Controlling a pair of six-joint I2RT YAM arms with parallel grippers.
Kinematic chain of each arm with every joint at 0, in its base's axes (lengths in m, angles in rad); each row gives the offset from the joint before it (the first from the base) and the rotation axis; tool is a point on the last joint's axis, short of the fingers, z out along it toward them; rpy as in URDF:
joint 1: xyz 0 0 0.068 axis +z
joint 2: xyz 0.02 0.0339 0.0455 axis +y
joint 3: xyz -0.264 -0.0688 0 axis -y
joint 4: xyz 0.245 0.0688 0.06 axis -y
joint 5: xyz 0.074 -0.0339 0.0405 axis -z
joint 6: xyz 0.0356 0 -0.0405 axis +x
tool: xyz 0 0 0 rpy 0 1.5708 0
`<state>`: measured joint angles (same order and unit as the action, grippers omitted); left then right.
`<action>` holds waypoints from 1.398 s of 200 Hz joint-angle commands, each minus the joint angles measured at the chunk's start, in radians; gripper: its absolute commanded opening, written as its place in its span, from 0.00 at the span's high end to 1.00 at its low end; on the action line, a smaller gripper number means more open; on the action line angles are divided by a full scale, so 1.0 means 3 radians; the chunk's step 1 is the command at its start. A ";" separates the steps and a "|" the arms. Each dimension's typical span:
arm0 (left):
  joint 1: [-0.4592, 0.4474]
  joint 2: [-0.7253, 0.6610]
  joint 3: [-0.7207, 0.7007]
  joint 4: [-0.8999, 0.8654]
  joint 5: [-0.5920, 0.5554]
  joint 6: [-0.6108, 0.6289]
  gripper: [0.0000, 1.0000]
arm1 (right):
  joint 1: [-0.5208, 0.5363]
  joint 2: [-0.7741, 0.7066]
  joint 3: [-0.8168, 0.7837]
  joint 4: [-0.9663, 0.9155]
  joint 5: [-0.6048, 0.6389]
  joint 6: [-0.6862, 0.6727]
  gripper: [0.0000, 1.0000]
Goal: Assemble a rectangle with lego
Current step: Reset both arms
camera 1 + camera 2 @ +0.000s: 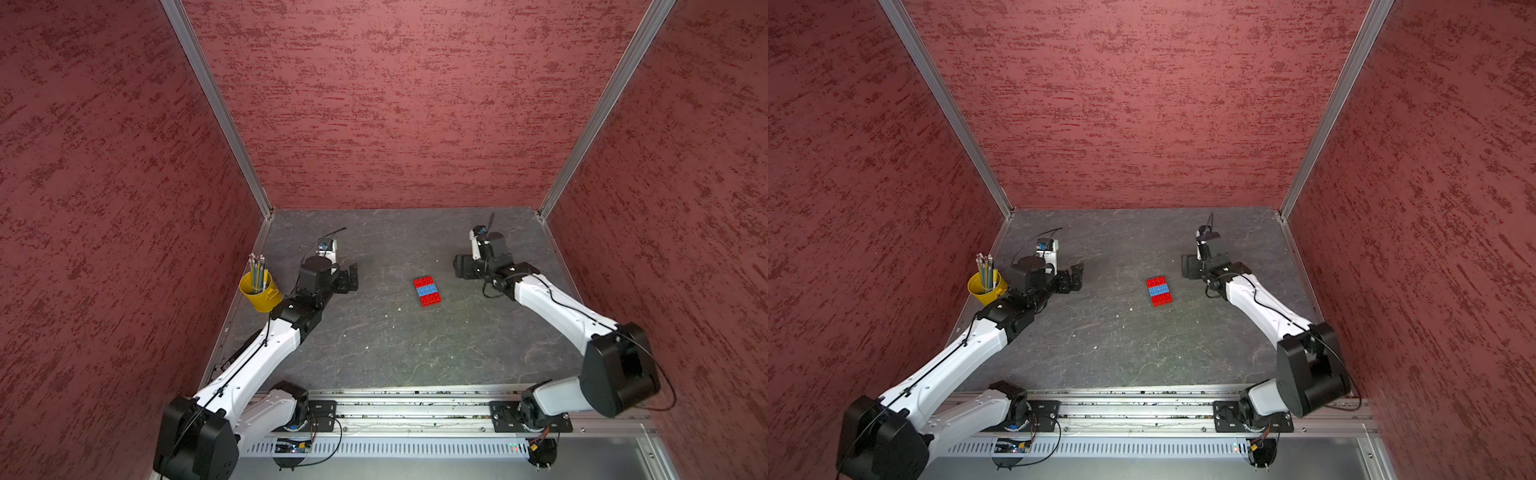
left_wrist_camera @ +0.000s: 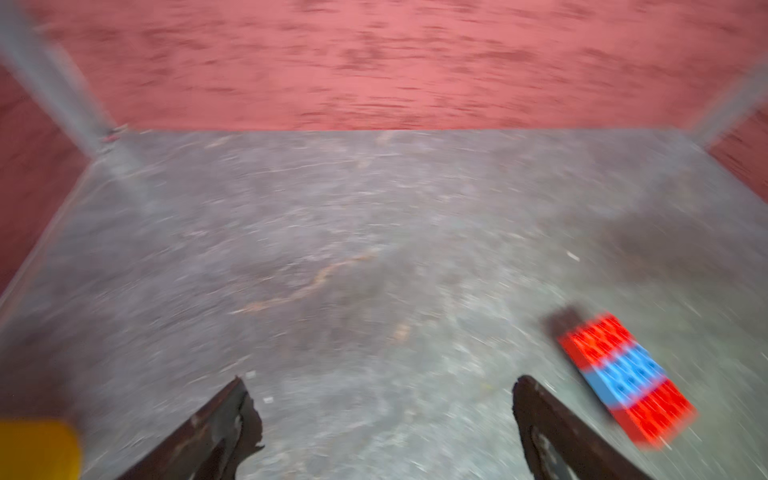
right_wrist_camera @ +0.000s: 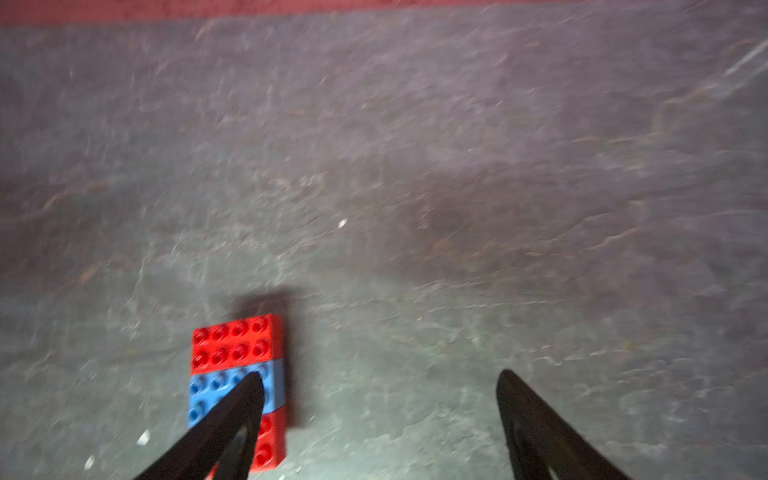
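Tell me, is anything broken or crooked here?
The rectangle looks neat, only lying slightly askew on the table. One finger of the left pincer looks ragged and torn at its tip.

The rectangle [image 1: 427,291] lies flat on the table [image 1: 395,353], between the left gripper [image 1: 351,278] and right gripper [image 1: 458,266]; the pencil cup [image 1: 260,291] stands at the left edge.
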<state>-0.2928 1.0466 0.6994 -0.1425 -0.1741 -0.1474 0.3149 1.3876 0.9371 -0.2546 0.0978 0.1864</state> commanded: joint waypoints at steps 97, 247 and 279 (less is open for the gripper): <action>0.0797 0.0779 -0.0647 0.1558 0.0297 0.0371 0.00 | -0.0515 -0.0377 -0.1930 0.3500 0.0567 -0.0686 0.17; 0.1187 0.1587 -0.1079 0.3393 0.1321 0.0635 0.00 | -0.1254 0.0457 -0.2357 0.5137 -0.0431 -0.0555 0.16; 0.1193 0.1612 -0.1090 0.3469 0.1329 0.0621 0.00 | -0.1272 0.0501 -0.2390 0.5225 -0.0506 -0.0555 0.16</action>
<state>0.0654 1.5330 0.3695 0.8322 0.1894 0.0193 -0.0601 1.5295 0.2203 1.2350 -0.0063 0.0113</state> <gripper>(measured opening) 0.996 0.840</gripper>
